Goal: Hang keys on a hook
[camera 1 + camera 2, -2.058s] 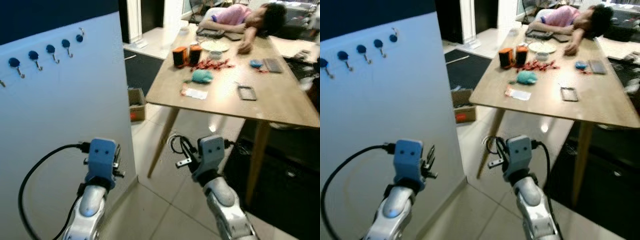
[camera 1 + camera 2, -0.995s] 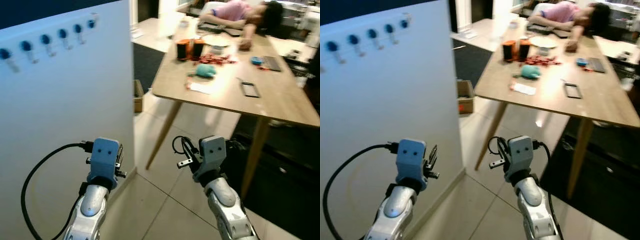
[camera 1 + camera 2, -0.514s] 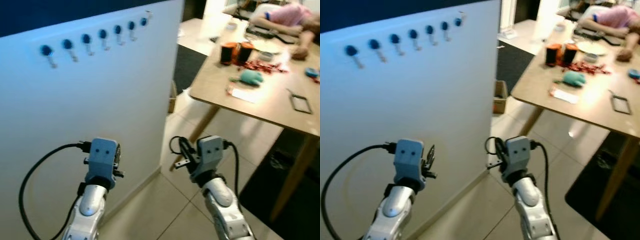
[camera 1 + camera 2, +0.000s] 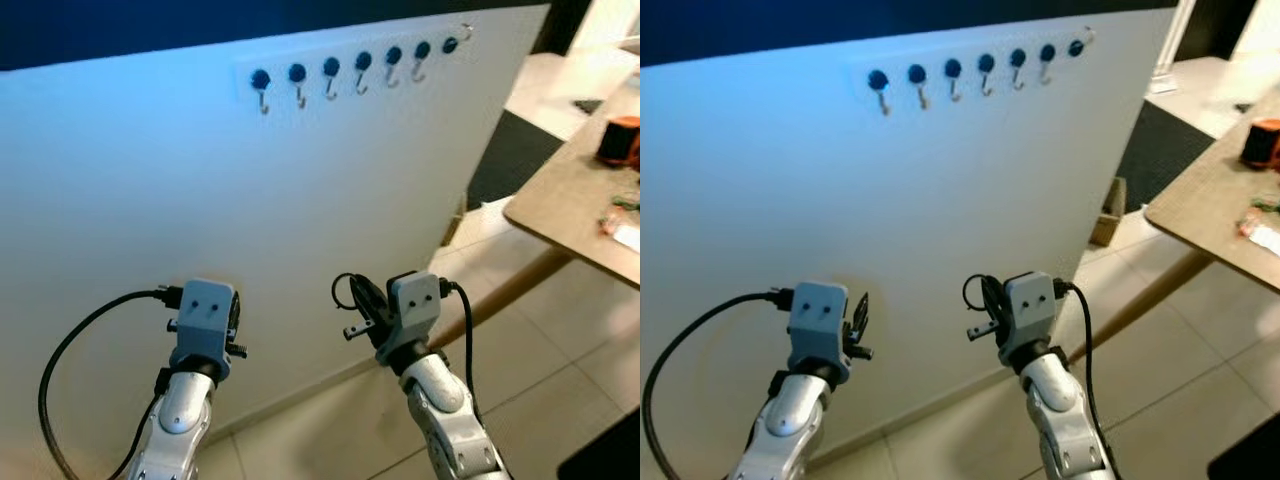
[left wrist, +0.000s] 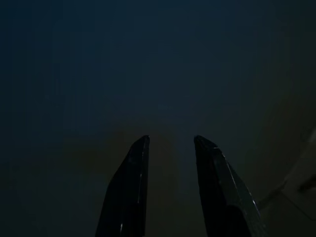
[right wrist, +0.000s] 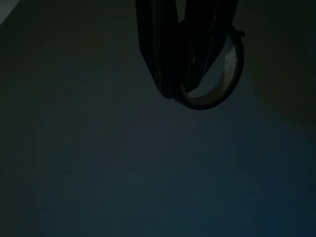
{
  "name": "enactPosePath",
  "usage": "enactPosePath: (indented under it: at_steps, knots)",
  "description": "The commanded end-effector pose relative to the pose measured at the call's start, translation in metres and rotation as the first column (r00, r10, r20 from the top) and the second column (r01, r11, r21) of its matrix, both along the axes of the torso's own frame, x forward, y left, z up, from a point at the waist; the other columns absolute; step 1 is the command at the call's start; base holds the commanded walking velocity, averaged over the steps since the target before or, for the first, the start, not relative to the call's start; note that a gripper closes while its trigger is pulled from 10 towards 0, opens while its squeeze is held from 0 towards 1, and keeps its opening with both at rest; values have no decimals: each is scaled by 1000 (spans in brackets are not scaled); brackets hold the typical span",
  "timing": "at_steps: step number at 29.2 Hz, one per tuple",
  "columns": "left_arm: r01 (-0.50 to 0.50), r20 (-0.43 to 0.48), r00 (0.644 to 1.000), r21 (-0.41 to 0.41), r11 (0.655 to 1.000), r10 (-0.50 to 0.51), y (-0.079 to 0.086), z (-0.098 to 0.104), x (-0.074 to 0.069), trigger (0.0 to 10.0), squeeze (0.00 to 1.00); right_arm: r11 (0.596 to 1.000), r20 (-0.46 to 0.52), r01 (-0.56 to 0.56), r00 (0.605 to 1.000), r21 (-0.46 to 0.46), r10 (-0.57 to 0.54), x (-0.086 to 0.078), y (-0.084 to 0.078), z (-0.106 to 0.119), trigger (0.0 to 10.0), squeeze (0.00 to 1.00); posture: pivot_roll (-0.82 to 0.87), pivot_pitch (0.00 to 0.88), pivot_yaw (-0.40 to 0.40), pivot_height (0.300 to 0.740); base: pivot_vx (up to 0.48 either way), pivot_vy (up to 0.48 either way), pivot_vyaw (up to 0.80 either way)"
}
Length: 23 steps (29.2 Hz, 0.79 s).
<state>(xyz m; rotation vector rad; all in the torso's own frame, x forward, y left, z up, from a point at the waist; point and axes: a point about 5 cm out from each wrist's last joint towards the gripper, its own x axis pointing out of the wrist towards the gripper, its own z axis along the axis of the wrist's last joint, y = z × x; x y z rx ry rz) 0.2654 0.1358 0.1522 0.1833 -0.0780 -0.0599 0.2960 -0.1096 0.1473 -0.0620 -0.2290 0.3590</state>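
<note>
A row of several blue-knobbed metal hooks (image 4: 362,66) runs along the top of a white panel (image 4: 300,220) straight ahead. My right gripper (image 4: 362,302) is held low in front of the panel, well below the hooks, shut on a key ring (image 4: 346,290) with a small key (image 4: 356,328) hanging from it. In the right wrist view the ring (image 6: 217,86) loops out beside the closed fingers (image 6: 165,59). My left gripper (image 5: 170,143) is open and holds nothing. It is also low, close to the panel (image 4: 857,325).
A wooden table (image 4: 575,215) juts in at the right, with an orange container (image 4: 620,140) on it. A dark rug (image 4: 505,150) lies past the panel's right end. Tiled floor (image 4: 560,370) lies below. A black cable (image 4: 65,360) loops from my left wrist.
The camera has swung left: the panel and hooks now stand centred ahead and the table has slid to the right edge. Both grippers keep their pose, the right still shut on the keys.
</note>
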Motion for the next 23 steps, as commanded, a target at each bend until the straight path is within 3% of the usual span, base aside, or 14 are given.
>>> enactPosePath:
  at_steps: [1, 23]
  knots:
    - [-17, -24, 1000, 11, 1000, 17, 3, -5, -2, 10000, 0, 1000, -10, -10, 1000, 12, 10, -2, 2, -2, 10000, 0, 84, 169, -23, 740, 0, 0, 794]
    - [-20, -30, 999, 24, 1000, 21, 5, -9, 0, 10000, 0, 1000, -8, -14, 1000, 12, 14, 0, 3, -2, 10000, 0, 84, 148, -19, 740, 0, 0, 794]
